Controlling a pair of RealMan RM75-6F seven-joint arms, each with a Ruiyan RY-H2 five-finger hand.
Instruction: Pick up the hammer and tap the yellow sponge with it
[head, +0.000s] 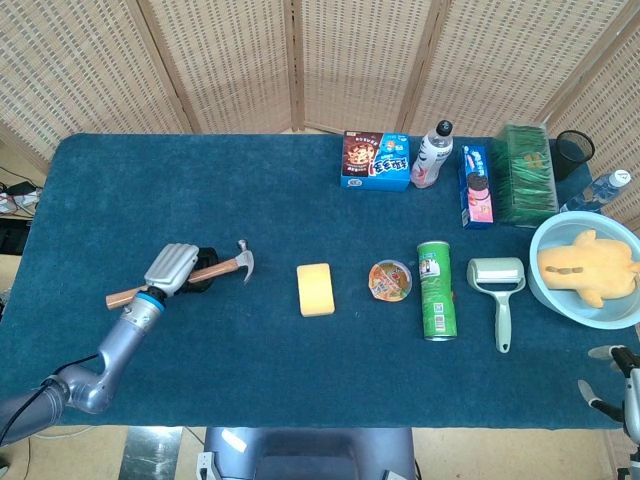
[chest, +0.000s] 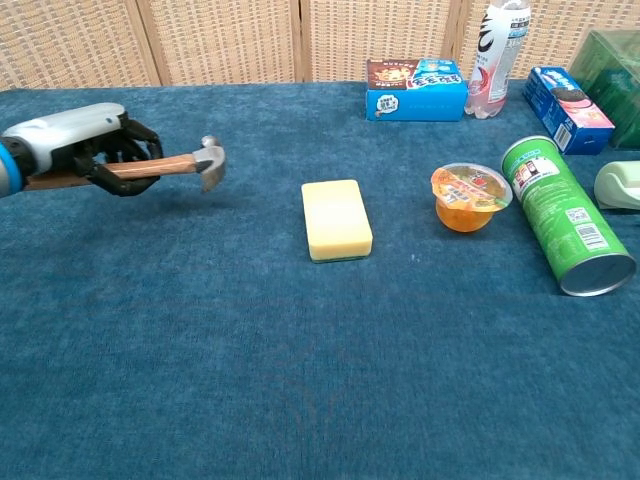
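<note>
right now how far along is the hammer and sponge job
Pickup looks done: the left robot hand grips the hammer by its wooden handle, lifted off the table. In hand: the hammer head points toward the yellow sponge but sits well to its left, clear of it. Left: lay it down on the table and let go.

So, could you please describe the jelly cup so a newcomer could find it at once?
On the blue table, look right of centre. Between the yellow sponge and the lying green can stands the jelly cup: small, round, orange inside, with a printed foil lid.
</note>
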